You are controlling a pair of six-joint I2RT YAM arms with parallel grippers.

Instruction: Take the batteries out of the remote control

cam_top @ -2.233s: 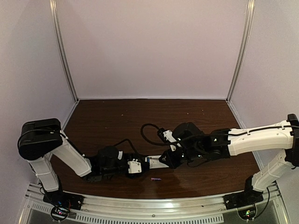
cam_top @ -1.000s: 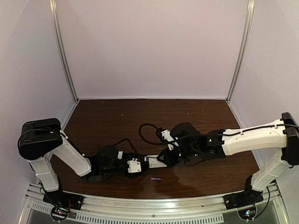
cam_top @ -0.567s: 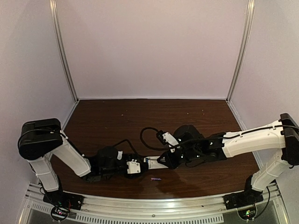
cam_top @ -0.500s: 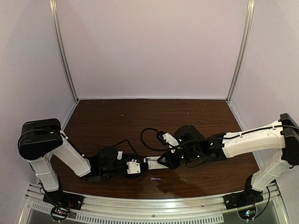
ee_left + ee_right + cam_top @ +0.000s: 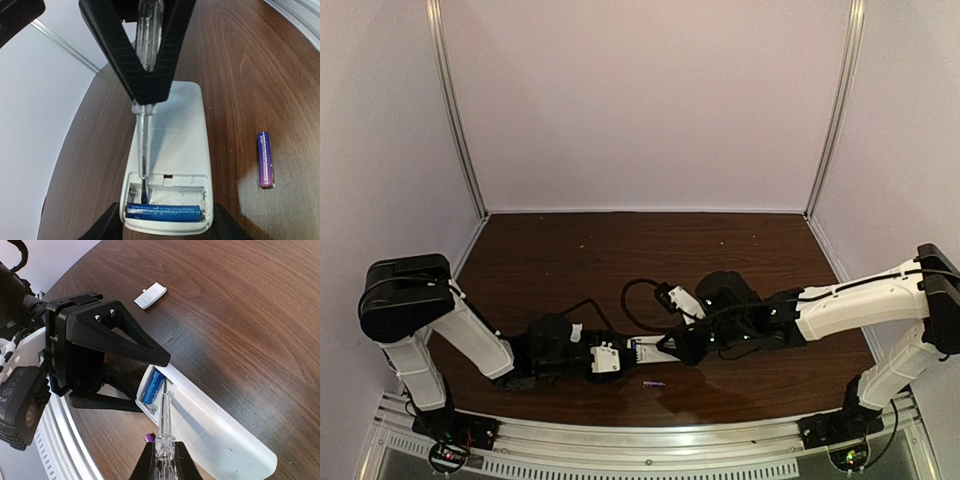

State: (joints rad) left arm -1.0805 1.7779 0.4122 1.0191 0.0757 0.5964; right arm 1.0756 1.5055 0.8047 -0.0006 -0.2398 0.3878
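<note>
The white remote control (image 5: 175,135) lies back up with its compartment open, and the blue battery (image 5: 164,212) sits in the near slot. My left gripper (image 5: 165,227) is shut on the remote's compartment end. My right gripper (image 5: 162,462) is shut on a clear thin tool (image 5: 164,425), whose dark tip (image 5: 143,192) rests in the empty slot beside the blue battery (image 5: 153,386). The purple-pink battery (image 5: 265,160) lies loose on the table. In the top view it (image 5: 653,384) lies just in front of the remote (image 5: 648,350).
The white battery cover (image 5: 151,295) lies on the dark wooden table (image 5: 620,260) beyond my left gripper. The metal rail (image 5: 650,445) runs along the near edge. Pale walls enclose the table on three sides.
My right arm has shifted a little toward the near edge with the tool, keeping its tip at the remote's end. The left arm, the remote and the purple-pink battery have stayed put.
</note>
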